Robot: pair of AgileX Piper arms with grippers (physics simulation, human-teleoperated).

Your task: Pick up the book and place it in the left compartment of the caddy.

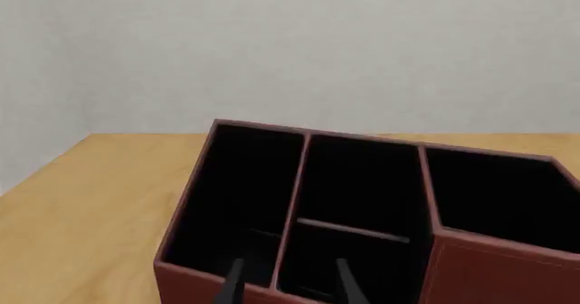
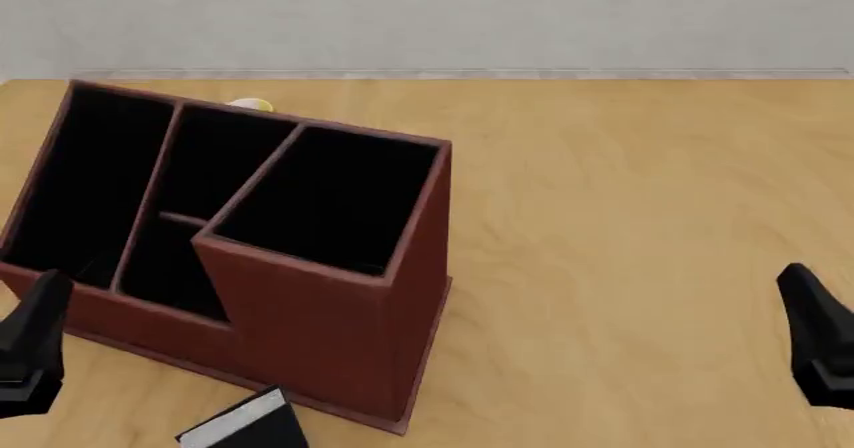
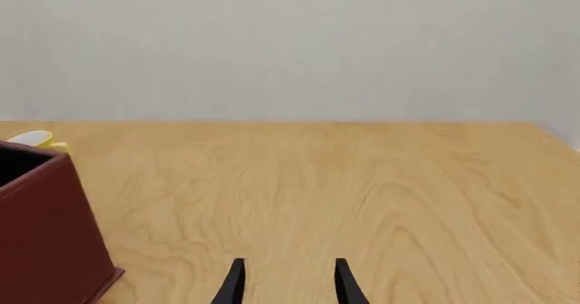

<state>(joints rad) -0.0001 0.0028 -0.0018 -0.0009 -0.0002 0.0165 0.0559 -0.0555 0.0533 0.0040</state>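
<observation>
Jaws parted on both arms; caddy [image 2: 320, 338] holds nothing visible.

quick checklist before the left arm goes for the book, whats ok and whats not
1. Book located: ok. It lies on the table against the caddy's near side, partly cut off by the front view's lower edge.
2. Left gripper free: ok. Its jaws are apart with nothing between them.
3. Left gripper over the book: not ok. It points at the caddy, not the book.
4. Left compartment free: ok as far as visible; the floor is dark.
5. Right gripper out of the way: ok. It is open over bare table, apart from the caddy.
6. Yellow object behind the caddy: cannot tell what it is.
</observation>
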